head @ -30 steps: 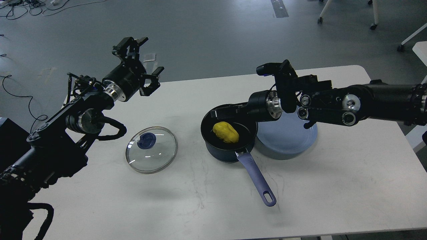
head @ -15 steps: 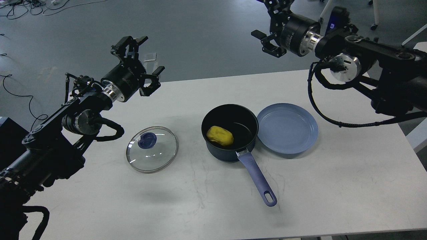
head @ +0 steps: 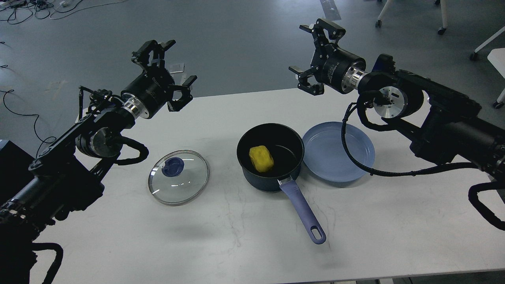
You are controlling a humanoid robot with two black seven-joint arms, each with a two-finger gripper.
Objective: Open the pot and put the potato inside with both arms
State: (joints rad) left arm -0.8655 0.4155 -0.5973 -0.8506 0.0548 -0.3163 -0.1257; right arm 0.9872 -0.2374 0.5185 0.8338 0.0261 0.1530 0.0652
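The dark navy pot [head: 288, 157] stands open at the table's middle, its periwinkle handle [head: 303, 211] pointing toward the front right. The yellow potato [head: 261, 158] lies inside it on the black bottom. The glass lid [head: 178, 176] with its blue knob lies flat on the table to the pot's left. My left gripper [head: 167, 71] is open and empty, raised above the table's back left. My right gripper [head: 313, 55] is open and empty, raised above the back edge behind the pot.
A shallow light-blue plate [head: 339, 152] lies against the pot's right side, empty. The white table [head: 394, 221] has its back edge near both grippers. A looping black cable [head: 355, 157] hangs from my right arm over the plate.
My right gripper rose from just above the pot, leaving the potato in it, swung up high and has now come down a little. The potato has shifted in the pot. My left arm barely moved.
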